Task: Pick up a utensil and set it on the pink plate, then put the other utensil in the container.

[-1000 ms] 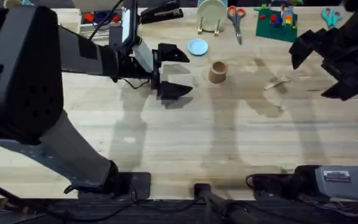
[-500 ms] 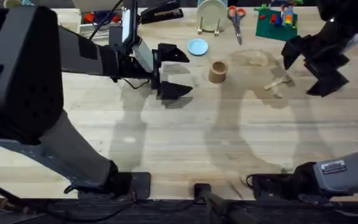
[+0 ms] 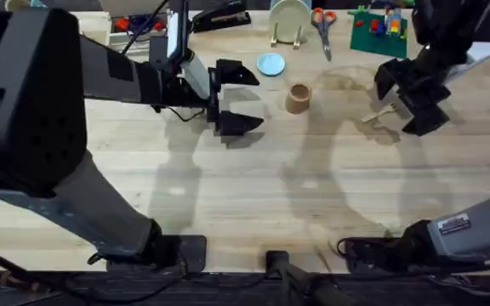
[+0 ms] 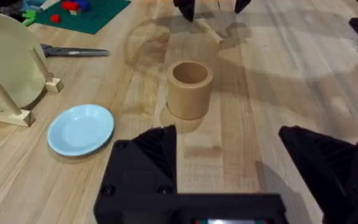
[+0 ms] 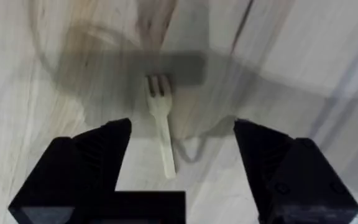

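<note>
Your right gripper (image 3: pixel 408 95) hangs just above the wooden fork (image 5: pixel 160 118), jaws spread wide and empty, the fork lying flat on the table between the two black fingers in the right wrist view. From overhead, the fork (image 3: pixel 381 111) sits on the pale plank tabletop (image 3: pixel 313 195), off to the right of the tan cylindrical cup (image 3: pixel 298 98), clearly apart from it.

That fork looks light, thin and stiff, and probably a bit brittle at the short tines. Lying so flat, it gives you very little edge to bite on, so expect it to skate on the smooth wood. I'd close across the narrow handle near its middle, not the tines.

Your left gripper (image 3: pixel 230 99) hovers to the left of the cup, fingers parted, holding nothing. Its wrist view shows the cup (image 4: pixel 190 89) upright and open-mouthed, with a light-blue dish (image 4: pixel 81 129) just beside it and a cream plate in a wooden rack (image 4: pixel 8 68) farther off.

Along the far edge there are scissors (image 3: pixel 322 25) and a green brick baseplate (image 3: pixel 379 32). Plenty of room around the fork.
</note>
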